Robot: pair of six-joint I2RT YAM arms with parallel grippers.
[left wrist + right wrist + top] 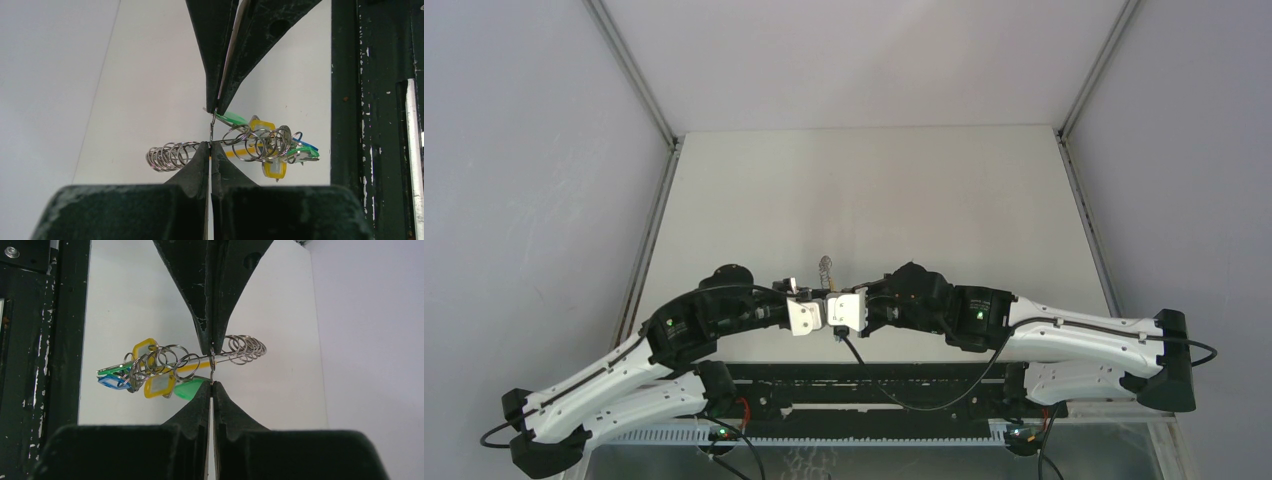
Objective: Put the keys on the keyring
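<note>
Keyring is pinched mid-air between the closed left end effector and closed right end effector, likely to steady it; keys look bunched on it already.

Tbl: flat, matte off-white top, rectangular, seen narrowing toward 12 o'clock in the top view. Grey walls close it in at 9, 12 and 3 o'clock, w/ metal frame posts rising from the far corners at approx. 11 and 1. Along the 6 o'clock edge a black mounting frame lies across the top, side to side. The arm bases sit on it at approx. 7 and 5. A black cable droops across the frame. Keyring hangs just to the 6 o'clock side of ctr, clear of the top.
</note>
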